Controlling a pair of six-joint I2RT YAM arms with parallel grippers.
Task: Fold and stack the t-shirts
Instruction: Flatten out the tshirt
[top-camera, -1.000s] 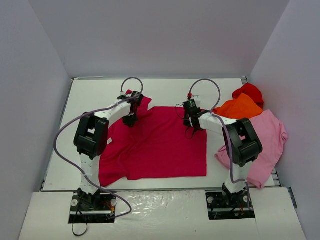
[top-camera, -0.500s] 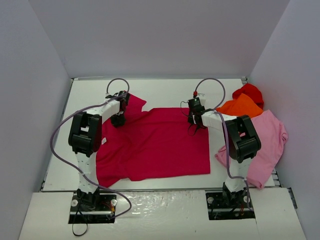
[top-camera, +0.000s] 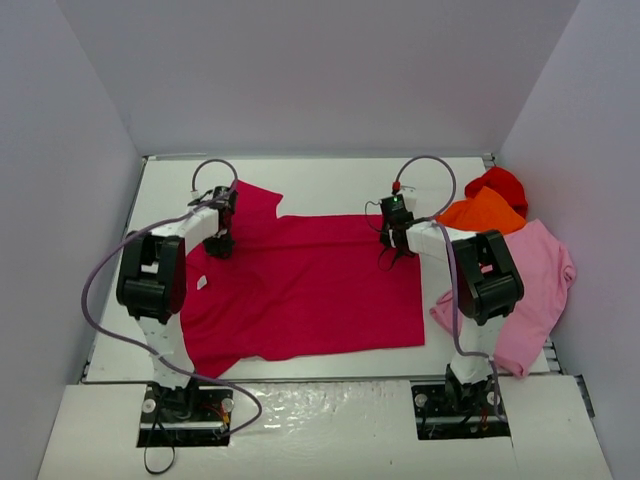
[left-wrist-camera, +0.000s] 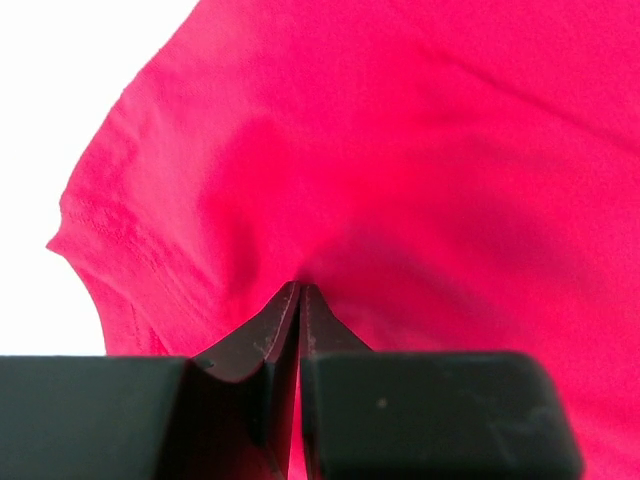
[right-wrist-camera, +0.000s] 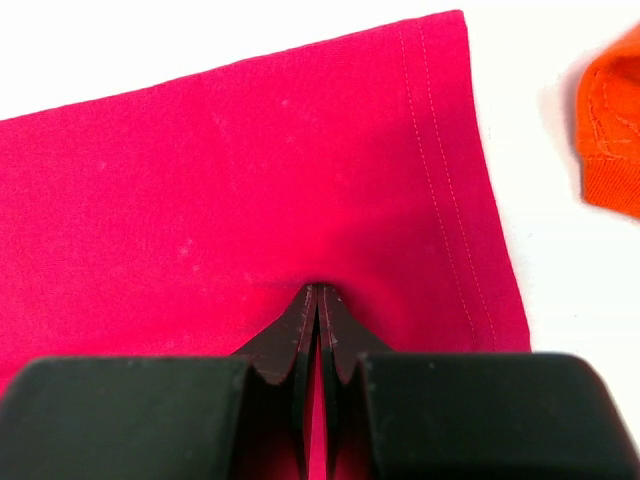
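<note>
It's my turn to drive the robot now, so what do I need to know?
Left gripper: shut, pinching the crimson shirt by the far sleeve on the left.
Right gripper: shut on the same shirt's far right corner.
The crimson shirt lies spread on the table; pink shirt, orange shirt and red shirt are heaped at the right.
Done: nothing folded or stacked.
Left: fold all four, then stack.

You have bare table (top-camera: 330, 185) all along the far edge, behind the crimson shirt (top-camera: 310, 290). Between the left gripper (top-camera: 222, 244) and the right gripper (top-camera: 392, 240) the cloth lies flat, with nothing standing on it. On the right, the orange shirt (top-camera: 485, 213), red shirt (top-camera: 498, 183) and pink shirt (top-camera: 540, 265) crowd against the right wall (top-camera: 590, 180). Only a bare strip separates the orange one from the crimson hem. On the left, a purple cable (top-camera: 92, 290) loops out toward the left wall (top-camera: 60, 200).
</note>
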